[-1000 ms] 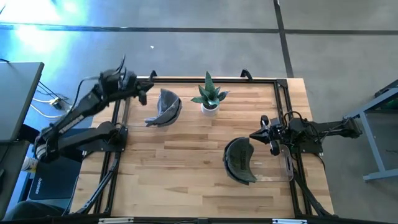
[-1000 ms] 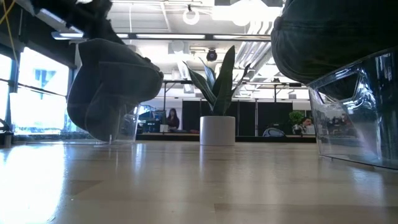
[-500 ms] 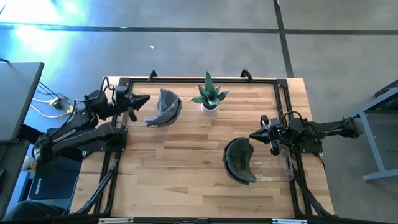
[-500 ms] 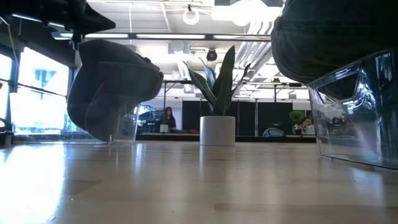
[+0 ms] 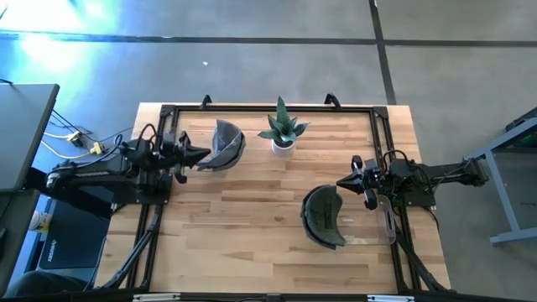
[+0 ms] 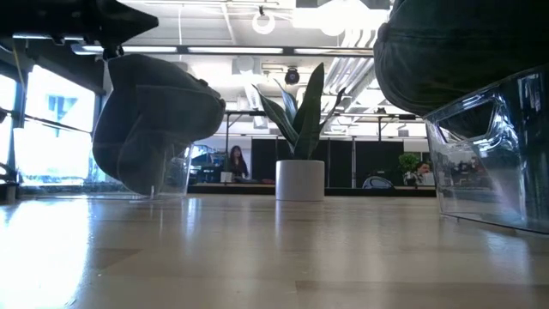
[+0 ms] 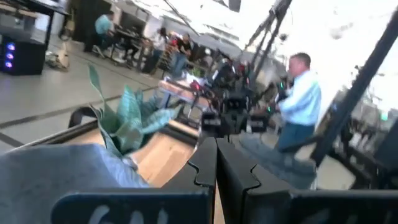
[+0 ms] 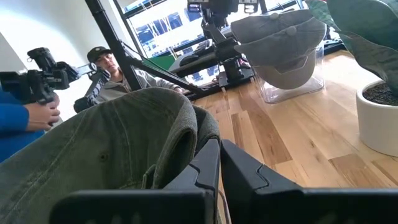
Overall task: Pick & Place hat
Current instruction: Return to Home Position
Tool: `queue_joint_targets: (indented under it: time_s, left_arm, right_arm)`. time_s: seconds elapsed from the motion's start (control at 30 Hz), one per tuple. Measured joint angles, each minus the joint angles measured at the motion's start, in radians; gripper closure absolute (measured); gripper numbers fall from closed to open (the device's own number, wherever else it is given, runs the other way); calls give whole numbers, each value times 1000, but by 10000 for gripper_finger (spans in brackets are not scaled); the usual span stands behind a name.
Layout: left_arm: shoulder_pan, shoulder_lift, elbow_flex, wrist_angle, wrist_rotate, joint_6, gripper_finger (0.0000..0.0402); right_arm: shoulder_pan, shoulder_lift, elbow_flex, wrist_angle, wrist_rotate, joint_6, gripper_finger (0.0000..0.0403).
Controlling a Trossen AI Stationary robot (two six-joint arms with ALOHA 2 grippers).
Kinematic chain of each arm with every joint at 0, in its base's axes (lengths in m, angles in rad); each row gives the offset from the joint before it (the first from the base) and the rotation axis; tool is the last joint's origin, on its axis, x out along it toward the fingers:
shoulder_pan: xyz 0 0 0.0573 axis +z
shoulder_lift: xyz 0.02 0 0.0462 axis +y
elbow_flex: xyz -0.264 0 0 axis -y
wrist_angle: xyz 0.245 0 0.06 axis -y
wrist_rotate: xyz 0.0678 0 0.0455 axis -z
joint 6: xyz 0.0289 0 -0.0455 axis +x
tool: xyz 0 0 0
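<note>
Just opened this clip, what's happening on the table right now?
Both caps are in place: the gray cap rests in the left transparent bin, the dark cap in the right transparent bin, a potted plant standing between. Neither arm holds anything: the left gripper, shut, is just beside the gray cap, the right gripper, shut, next to the dark cap.

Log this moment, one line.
gray cap in left bin | left pincer shut beside it | dark cap in right bin | right pincer shut beside it
</note>
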Motion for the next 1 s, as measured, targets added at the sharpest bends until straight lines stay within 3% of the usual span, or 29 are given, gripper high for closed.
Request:
queue_joint_targets:
  time_s: [0.13, 0.33, 0.6, 0.67, 0.8, 1.0]
  left_arm:
    - [-17, 6, 0, -42, 17, 90, 401]
    - [-21, 31, -5, -65, 80, 100, 401]
    - [-38, -210, -270, 234, 78, 94, 401]
    - [-38, -270, -258, 159, 82, 100, 401]
    - [-38, -258, -268, 132, 107, 132, 401]
    - [-38, -258, -271, -43, 103, 152, 401]
  right_arm:
    - [0, 0, 0, 0, 0, 0, 391]
    - [0, 0, 0, 0, 0, 0, 391]
    - [0, 0, 0, 2, 0, 0, 391]
    - [0, 0, 0, 2, 0, 0, 391]
    - [0, 5, 0, 3, -2, 0, 391]
    - [0, 5, 0, 3, -3, 0, 391]
